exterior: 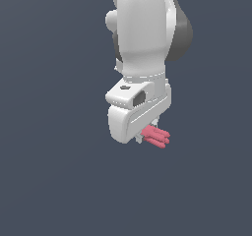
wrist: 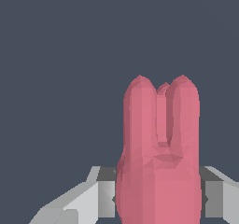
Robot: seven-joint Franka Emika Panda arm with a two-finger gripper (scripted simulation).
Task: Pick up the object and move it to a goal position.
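Taking the white arm (exterior: 145, 38) as the landmark, the exterior view shows plain dark grey-blue all around it, with open room to its left, below it and to its right, and no edge, wall or counter line to be made out anywhere. The arm comes down from the top of that view, and the tool (exterior: 147, 135) sits at its lower end. Just under the tool, and sticking out toward the exterior view's right, is the pink bar (exterior: 157, 136), which looks like a small bundle of ridged lobes, much narrower than the white body above it. It hangs clear of any surface. In the wrist view the bar (wrist: 158, 162) fills the middle, with rounded tips pointing away from the camera and a groove between its lobes. Grey and white fingers (wrist: 214, 197) press against it on either side, so the tool is clamped on the bar.
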